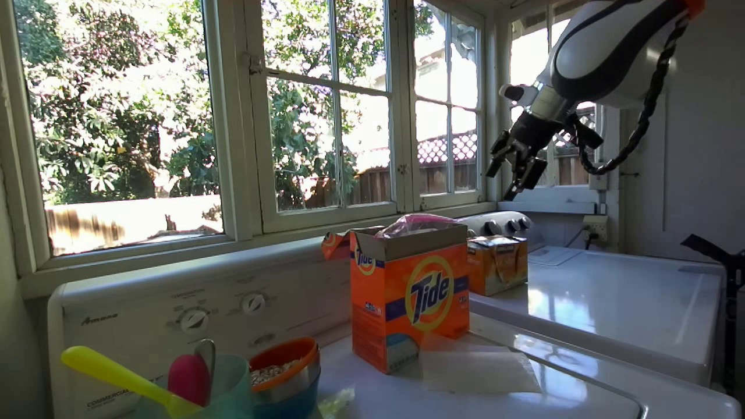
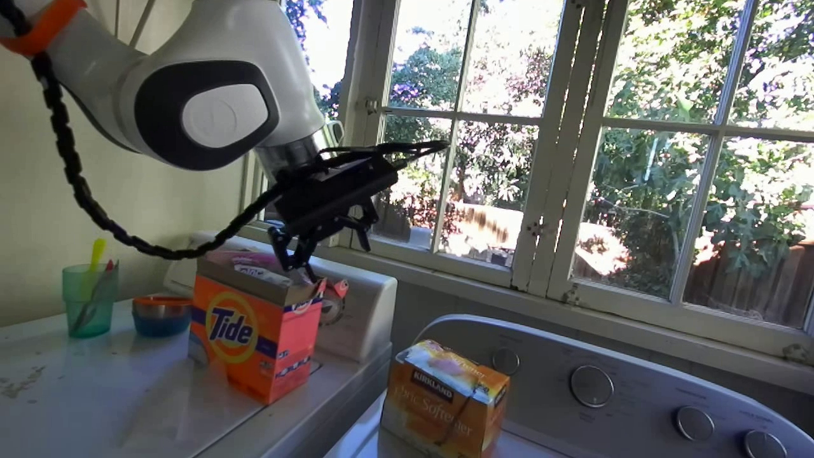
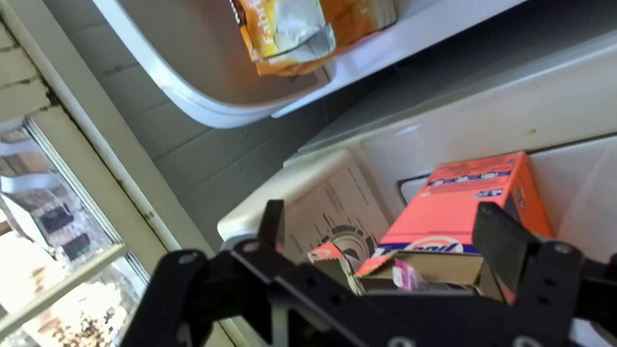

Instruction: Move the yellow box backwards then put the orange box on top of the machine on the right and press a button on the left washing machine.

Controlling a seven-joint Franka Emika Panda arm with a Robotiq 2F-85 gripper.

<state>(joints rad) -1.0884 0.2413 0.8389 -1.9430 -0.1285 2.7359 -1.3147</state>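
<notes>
The orange Tide box point(image 1: 428, 302) stands upright with its top open on the left machine, in both exterior views point(image 2: 254, 337). The wrist view shows it too point(image 3: 448, 207). The yellow Kirkland box point(image 1: 500, 265) stands on the right machine point(image 1: 628, 302), near its knobs point(image 2: 591, 385). It shows in an exterior view point(image 2: 439, 407) and at the top of the wrist view point(image 3: 294, 33). My gripper point(image 1: 513, 174) is open and empty, in the air above the boxes, touching neither. Its spread fingers point(image 3: 381, 209) frame the Tide box's top. The left machine's panel point(image 1: 139, 331) has dials point(image 1: 194, 320).
A green cup point(image 1: 230, 378) with utensils and an orange-rimmed bowl point(image 1: 291, 366) stand on the left machine beside the Tide box. Windows and a sill point(image 2: 483, 273) run behind both machines. A gap point(image 3: 231, 168) separates the two machines' panels. A black cable point(image 2: 82, 197) hangs from the arm.
</notes>
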